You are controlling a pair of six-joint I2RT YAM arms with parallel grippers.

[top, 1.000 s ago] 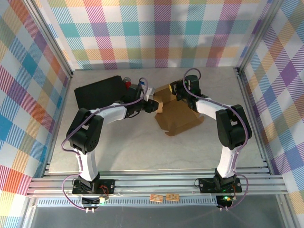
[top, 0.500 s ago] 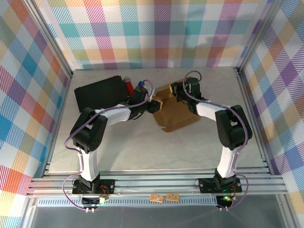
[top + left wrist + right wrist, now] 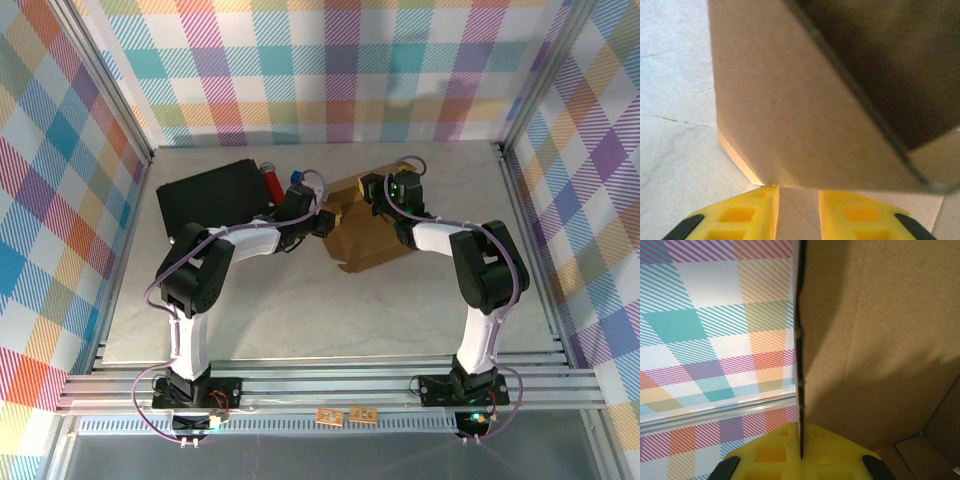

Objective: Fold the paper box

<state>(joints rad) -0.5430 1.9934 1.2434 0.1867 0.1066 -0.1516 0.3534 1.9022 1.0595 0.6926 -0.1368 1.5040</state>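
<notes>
The paper box [image 3: 372, 238] is brown corrugated cardboard, partly folded, at the middle back of the table. My right gripper [image 3: 383, 190] is at its back edge. In the right wrist view this gripper [image 3: 801, 440] is shut on the thin edge of an upright panel of the paper box [image 3: 880, 340]. My left gripper [image 3: 328, 222] is at the box's left side. In the left wrist view its yellow fingers [image 3: 747, 212] stand a narrow gap apart, cardboard showing in the gap. The left gripper [image 3: 798, 192] has its tips just under the edge of a tilted flap [image 3: 790, 100].
A black flat case [image 3: 205, 195] lies at the back left, with a red cylinder [image 3: 270, 181] at its right edge. Checked walls and aluminium rails [image 3: 530, 230] close in the table. Bare marble [image 3: 320, 310] stretches in front of the box.
The box has drawn in toward the back and stands more folded; its front flap spreads slightly less far to the right. Both grippers are still at the box.
</notes>
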